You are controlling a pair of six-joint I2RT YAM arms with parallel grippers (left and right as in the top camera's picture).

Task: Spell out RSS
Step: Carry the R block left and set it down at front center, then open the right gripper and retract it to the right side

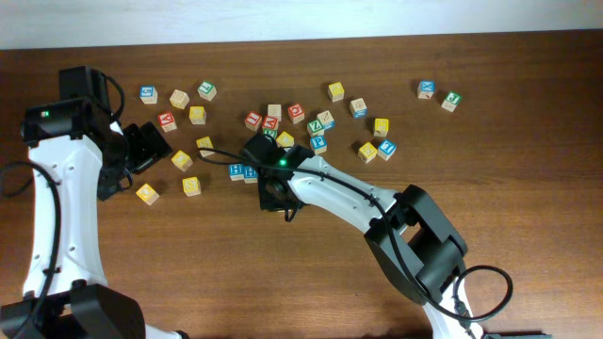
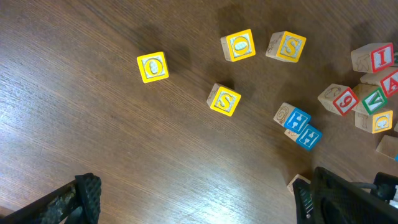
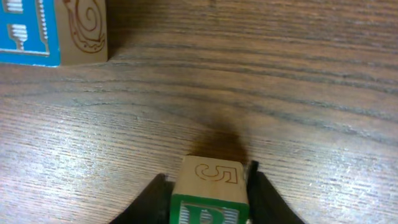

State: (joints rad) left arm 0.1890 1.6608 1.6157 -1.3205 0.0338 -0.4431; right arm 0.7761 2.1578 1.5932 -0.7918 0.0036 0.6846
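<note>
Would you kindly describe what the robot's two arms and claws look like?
Both arms have smooth white links with bulky black joint housings; the left arm and right arm each carry a small green light and loose black cables. The left claw and right claw are black; the left's fingers look rough-textured.

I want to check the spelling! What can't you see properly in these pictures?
Right wrist: the green letter on the held cube in the right gripper is cut off by the bottom edge.
Overhead: the held cube is hidden under the right arm.
Left wrist: one pale cube is half hidden behind a finger of the right gripper.
</note>
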